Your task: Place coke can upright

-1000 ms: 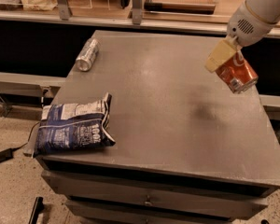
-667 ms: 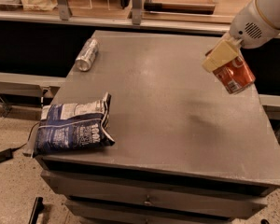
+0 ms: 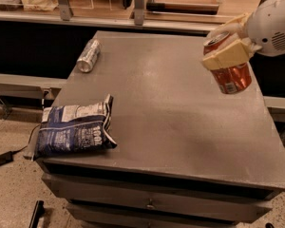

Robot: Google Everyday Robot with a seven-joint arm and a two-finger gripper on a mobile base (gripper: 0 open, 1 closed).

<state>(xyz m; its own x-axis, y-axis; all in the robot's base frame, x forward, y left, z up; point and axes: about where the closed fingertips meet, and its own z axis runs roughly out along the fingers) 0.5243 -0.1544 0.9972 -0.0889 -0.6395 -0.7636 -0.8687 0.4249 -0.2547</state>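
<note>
Claw point(image 3: 224, 40) grips the coke can point(image 3: 231, 73) (tilted) above the right side of the counter point(image 3: 171, 113). Silver can point(image 3: 89, 56) lies far-left on it, chip bag point(image 3: 73, 129) near-left.

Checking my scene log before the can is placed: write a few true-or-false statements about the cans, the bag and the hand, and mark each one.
1. The hand grips the coke can over the right side of the table. True.
2. The coke can stands upright on the table. False: it is tilted and held off the surface.
3. The silver can lies on its side near the far left edge. True.
4. The chip bag touches the silver can. False: they are apart, and the bag lies at the near left corner.
</note>
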